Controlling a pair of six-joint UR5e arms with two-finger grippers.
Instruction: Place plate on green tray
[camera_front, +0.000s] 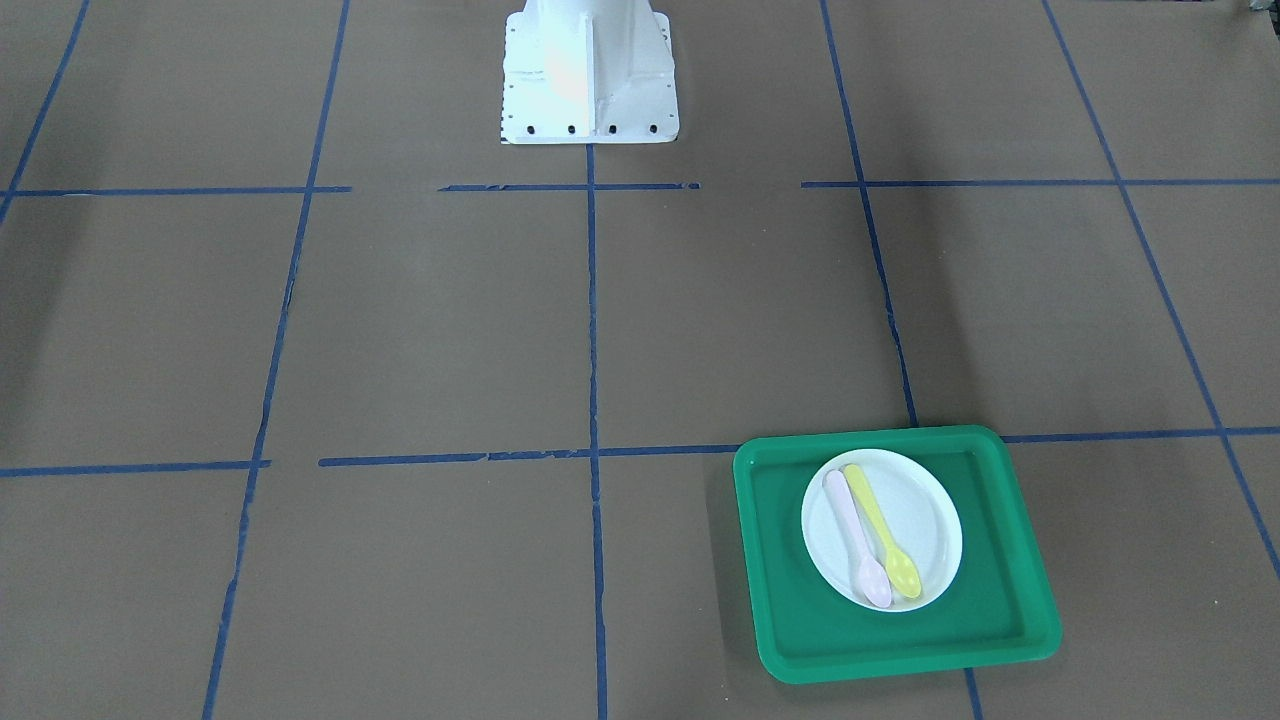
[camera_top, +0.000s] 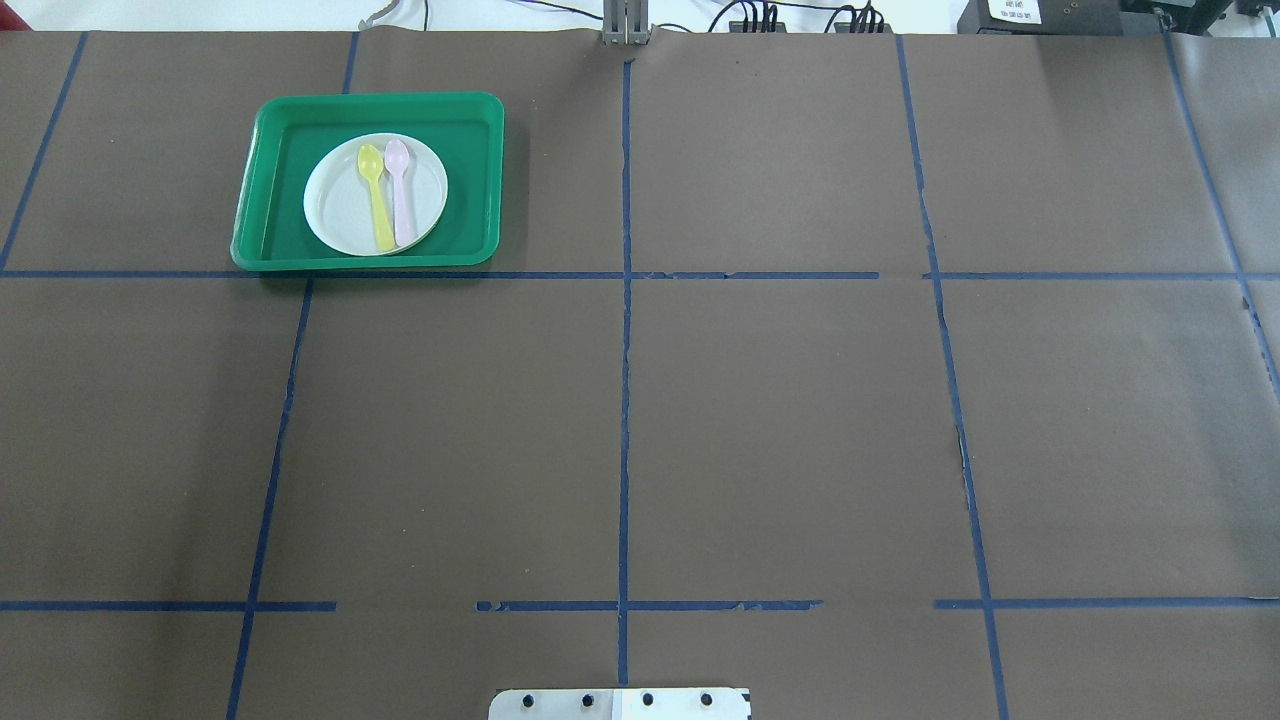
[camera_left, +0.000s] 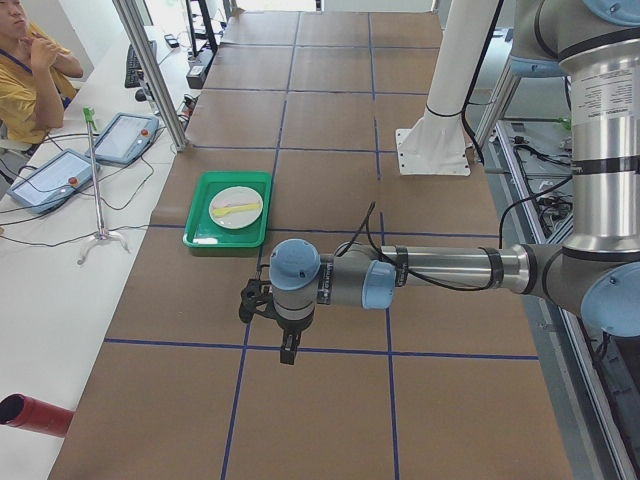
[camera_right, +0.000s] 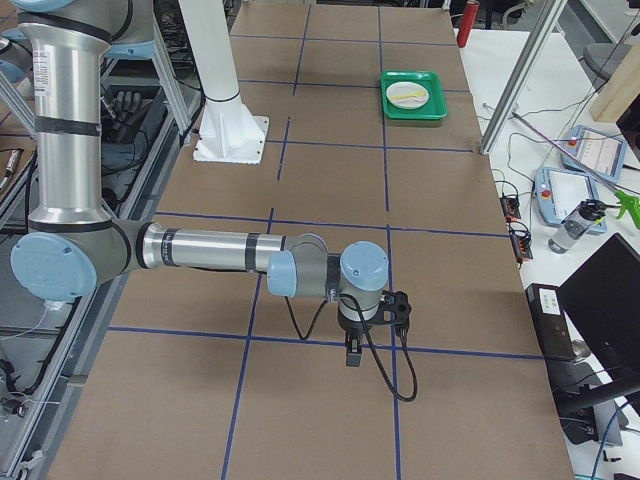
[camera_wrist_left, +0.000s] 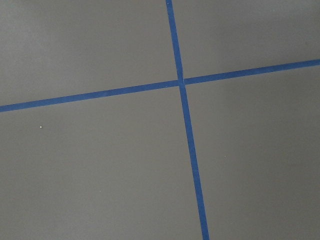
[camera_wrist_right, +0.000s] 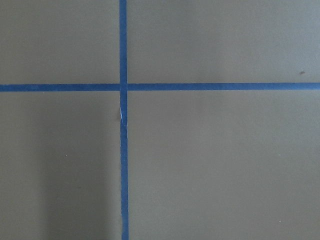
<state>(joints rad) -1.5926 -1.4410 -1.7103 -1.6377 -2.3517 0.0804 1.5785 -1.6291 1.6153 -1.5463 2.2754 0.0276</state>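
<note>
Plate (camera_top: 335, 200): flat inside the green tray (camera_top: 470, 180), upper left overhead; placement looks done.
Left fingers (camera_left: 287, 350): open or closed, you can't tell; steer clear.
Right fingers (camera_right: 351, 352): equally unreadable.

The left arm (camera_left: 440, 268) and the right arm (camera_right: 205, 249) are silver tubes joined by grey round housings with pale blue caps (camera_left: 295, 262). A thin black cable (camera_left: 364, 222) loops at each wrist. The left gripper (camera_left: 288, 352) and the right gripper (camera_right: 351, 357) are black. The white pedestal (camera_front: 588, 70), at 12 o'clock in the front-facing view, has dark screws (camera_front: 571, 129) along the 6 o'clock edge of its foot plate.
</note>
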